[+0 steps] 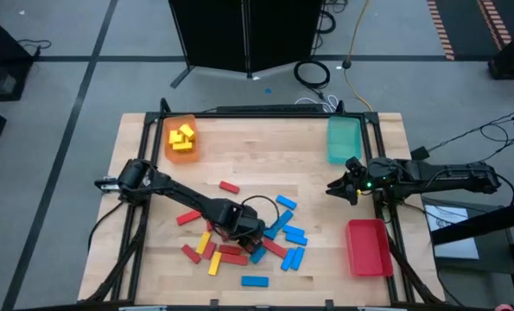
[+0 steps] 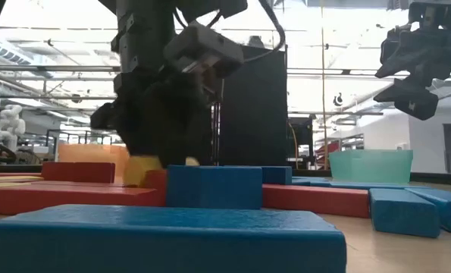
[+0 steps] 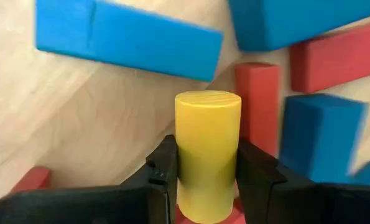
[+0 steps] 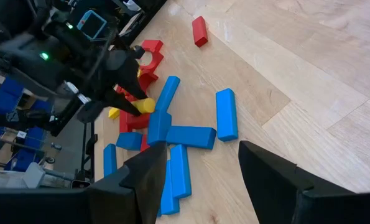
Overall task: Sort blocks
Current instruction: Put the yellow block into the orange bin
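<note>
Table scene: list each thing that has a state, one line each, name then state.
Left gripper: jaws shut on a yellow cylinder.
Yellow cylinder: clamped between the jaws, over the block pile.
Right gripper: jaws open, empty, beside the teal tray.
Orange tray: holds yellow blocks.
Teal tray: empty.
Red tray: empty.

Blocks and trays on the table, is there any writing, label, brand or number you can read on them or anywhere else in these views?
None can be read.
The blocks are plain red, yellow or blue, with no markings.
The orange tray, teal tray and red tray carry no labels.
A small lit screen on the left arm is too blurred to read.
</note>
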{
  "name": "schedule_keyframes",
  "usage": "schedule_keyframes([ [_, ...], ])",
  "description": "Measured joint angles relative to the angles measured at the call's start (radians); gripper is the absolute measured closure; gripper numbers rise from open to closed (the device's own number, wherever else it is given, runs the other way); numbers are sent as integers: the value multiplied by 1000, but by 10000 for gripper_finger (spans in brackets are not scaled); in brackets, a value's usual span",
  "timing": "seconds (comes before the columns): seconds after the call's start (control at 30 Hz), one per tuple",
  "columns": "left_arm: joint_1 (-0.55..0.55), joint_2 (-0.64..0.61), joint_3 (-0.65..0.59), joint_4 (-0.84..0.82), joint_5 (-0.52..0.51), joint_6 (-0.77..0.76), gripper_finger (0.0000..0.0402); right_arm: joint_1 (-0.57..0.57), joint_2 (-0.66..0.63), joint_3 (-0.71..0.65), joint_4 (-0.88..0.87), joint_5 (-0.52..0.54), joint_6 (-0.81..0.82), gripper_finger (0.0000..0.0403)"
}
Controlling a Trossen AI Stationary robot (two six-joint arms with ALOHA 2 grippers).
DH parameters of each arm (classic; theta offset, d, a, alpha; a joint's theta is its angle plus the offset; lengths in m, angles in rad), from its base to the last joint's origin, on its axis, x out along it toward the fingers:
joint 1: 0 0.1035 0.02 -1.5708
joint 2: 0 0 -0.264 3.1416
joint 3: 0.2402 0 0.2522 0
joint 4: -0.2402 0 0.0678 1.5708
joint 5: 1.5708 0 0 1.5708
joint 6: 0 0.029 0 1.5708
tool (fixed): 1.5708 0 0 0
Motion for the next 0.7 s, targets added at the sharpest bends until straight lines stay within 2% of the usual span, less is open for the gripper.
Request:
schedule_keyframes([
  [0.17,26,-84,4,-80,-7,2,300,0,0,0,0,0,0,209],
  [0.37,67,-209,5,-221,-77,35,300,0,0,0,1,1,0,209],
  [0.7,233,-453,6,-590,-384,36,300,0,0,0,15,5,5,209],
])
